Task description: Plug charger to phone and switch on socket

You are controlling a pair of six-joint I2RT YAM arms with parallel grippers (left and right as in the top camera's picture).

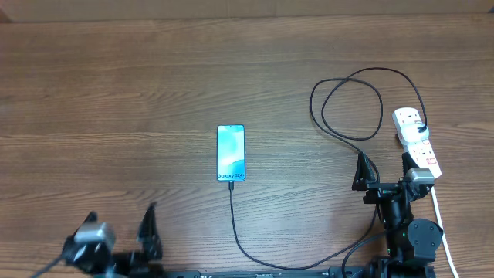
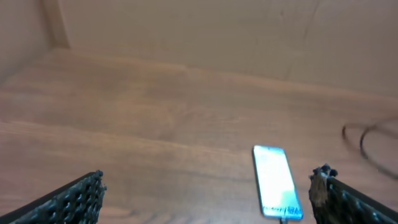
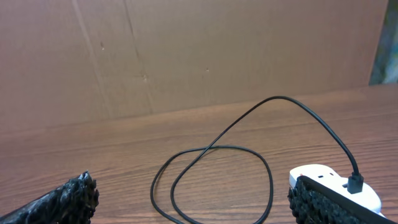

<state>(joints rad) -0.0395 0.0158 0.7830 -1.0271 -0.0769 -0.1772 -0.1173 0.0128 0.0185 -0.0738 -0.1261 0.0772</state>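
Both pairs of fingers are held wide apart, with nothing between them. At the right gripper (image 1: 384, 171) the socket (image 1: 421, 147) is found just to the right of the fingers. In the overhead view the right-hand finger is seen at the strip's left edge, though contact cannot be judged, and in the right wrist view the white body shows just past that same finger. The strip's long axis is laid roughly away from the robot, its far end tipped a little to the left, with the black plug (image 1: 417, 129) set in the far outlet and the thick white cord (image 1: 437, 210) led off the near end. The switches are too small to be read. From the plug the charger (image 1: 231, 202) is looped on the table (image 1: 116, 93) beyond the gripper, then carried round the near side to the phone (image 1: 231, 153), which lies flat mid-table and is met by the cable at its near short edge — whether the connector is fully seated cannot be told. The left gripper (image 1: 120, 225) sits at the near left, well apart from the socket. The switch press is therefore judged to fall to the right arm — a short shift rightward and down onto the strip.
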